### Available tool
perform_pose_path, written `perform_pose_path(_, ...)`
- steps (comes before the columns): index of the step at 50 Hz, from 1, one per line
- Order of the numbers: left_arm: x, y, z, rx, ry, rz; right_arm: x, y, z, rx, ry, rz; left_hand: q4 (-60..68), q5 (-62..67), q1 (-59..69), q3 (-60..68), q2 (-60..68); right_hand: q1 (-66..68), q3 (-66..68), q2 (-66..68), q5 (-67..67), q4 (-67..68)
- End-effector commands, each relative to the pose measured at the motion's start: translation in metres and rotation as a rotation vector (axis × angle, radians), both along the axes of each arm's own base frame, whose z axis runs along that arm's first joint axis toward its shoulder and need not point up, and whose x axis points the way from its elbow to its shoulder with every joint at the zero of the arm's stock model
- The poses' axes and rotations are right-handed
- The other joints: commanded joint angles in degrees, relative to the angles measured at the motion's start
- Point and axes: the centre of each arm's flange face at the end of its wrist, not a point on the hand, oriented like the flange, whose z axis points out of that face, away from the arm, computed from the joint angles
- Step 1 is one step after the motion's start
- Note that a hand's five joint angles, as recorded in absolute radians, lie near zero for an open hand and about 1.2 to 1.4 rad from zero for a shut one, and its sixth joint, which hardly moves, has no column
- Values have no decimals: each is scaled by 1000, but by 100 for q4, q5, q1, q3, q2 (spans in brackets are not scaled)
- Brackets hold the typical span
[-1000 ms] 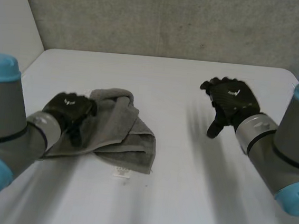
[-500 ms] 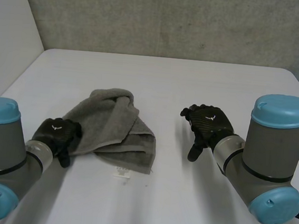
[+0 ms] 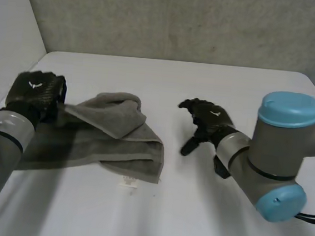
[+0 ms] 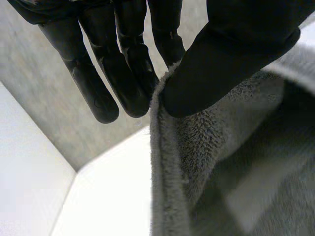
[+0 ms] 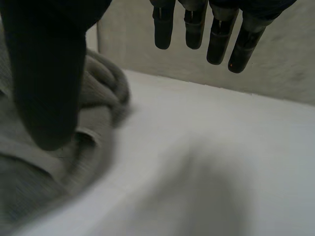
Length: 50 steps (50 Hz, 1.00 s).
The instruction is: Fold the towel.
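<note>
A grey towel [image 3: 111, 133] lies crumpled on the white table [image 3: 193, 210], left of centre. My left hand [image 3: 34, 92] has its left edge lifted off the table. In the left wrist view the thumb [image 4: 236, 54] pinches the towel's edge [image 4: 170, 162] against the fingers [image 4: 123, 64], so this hand is shut on the towel. My right hand [image 3: 205, 120] hovers just right of the towel, apart from it. Its straight fingers [image 5: 211, 29] and thumb [image 5: 47, 73] stand spread with nothing between them, the towel [image 5: 59, 162] lying beyond the thumb.
A grey wall [image 3: 183, 23] runs behind the table's far edge. A small white label [image 3: 128, 183] sticks out at the towel's near edge. Bare tabletop stretches to the right and front of the towel.
My left hand has closed on the towel's left edge and raised it up and to the left. My right hand has moved left, closer to the towel, still open.
</note>
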Motion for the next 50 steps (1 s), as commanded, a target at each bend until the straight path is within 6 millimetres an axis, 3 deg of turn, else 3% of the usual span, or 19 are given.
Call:
perform_pose_path(1,-8,23,28,-54,18,-48,40,0,-26,192,-186,86,1025,1120,1285,1047,1036,-133,-213,-264,-275,-326)
perform_pose_path(12,-23,59,105,-284,109,-138,75,-3,-51,171,-197,51,1025,1120,1285,1047,1036,-133,-213,-264,-275,-326)
perform_pose_path(17,-28,75,124,-320,132,-178,85,-4,-58,148,-199,21,1025,1120,1285,1047,1036,-133,-213,-264,-275,-326)
perform_pose_path(21,-31,86,130,-325,148,-204,94,1,-62,155,-210,33,1025,1120,1285,1047,1036,-133,-213,-264,-275,-326)
perform_pose_path(27,-30,86,130,-325,149,-201,104,19,-76,220,-223,61,1025,1120,1285,1047,1036,-24,-104,-156,-166,-217)
perform_pose_path(32,-29,83,127,-317,144,-192,106,27,-80,238,-212,77,1025,1120,1285,1047,1036,1188,1108,1056,1046,994)
perform_pose_path(33,-29,83,127,-317,144,-192,104,29,-78,240,-210,76,1025,1120,1285,1047,1036,2237,2157,2105,2095,2043)
perform_pose_path(34,-28,81,126,-313,142,-188,104,29,-78,240,-210,76,1025,1120,1285,1047,1036,2248,2167,2116,2105,2054)
perform_pose_path(36,-27,79,125,-311,138,-180,100,31,-71,226,-203,65,1025,1120,1285,1047,1036,6163,6083,6031,6021,5969)
perform_pose_path(38,-25,76,124,-309,135,-169,96,29,-65,218,-206,52,1025,1120,1285,1047,1036,6861,6781,6729,6718,6667)
perform_pose_path(40,-21,70,121,-302,129,-147,80,21,-46,177,-208,-23,1025,1120,1285,1047,1036,6867,6787,6736,6725,6674)
perform_pose_path(41,-18,67,119,-297,124,-133,80,20,-46,177,-208,-24,1025,1120,1285,1047,1036,6867,6787,6736,6725,6674)
perform_pose_path(42,-18,67,119,-297,124,-133,66,10,-31,138,-213,-82,1025,1120,1285,1047,1036,6867,6787,6736,6725,6674)
perform_pose_path(43,-14,62,114,-285,117,-112,66,10,-31,137,-213,-83,1025,1120,1285,1047,1036,6867,6787,6736,6725,6674)
perform_pose_path(45,-10,58,109,-271,106,-95,39,-8,-1,26,-203,-155,1025,1120,1285,1047,1036,6867,6787,6736,6725,6674)
perform_pose_path(46,-5,53,102,-252,95,-75,39,-8,-1,25,-203,-155,1025,1120,1285,1047,1036,6867,6787,6736,6725,6674)
perform_pose_path(48,-1,49,96,-234,86,-55,13,-17,25,-107,-130,-178,1025,1120,1285,1047,1036,6867,6787,6736,6725,6674)
perform_pose_path(49,3,46,89,-214,78,-40,12,-18,25,-107,-130,-178,1025,1120,1285,1047,1036,6867,6787,6736,6725,6674)
perform_pose_path(50,3,46,89,-214,78,-40,0,-20,38,-175,-85,-184,1025,1120,1285,1047,1036,6867,6787,6736,6725,6674)
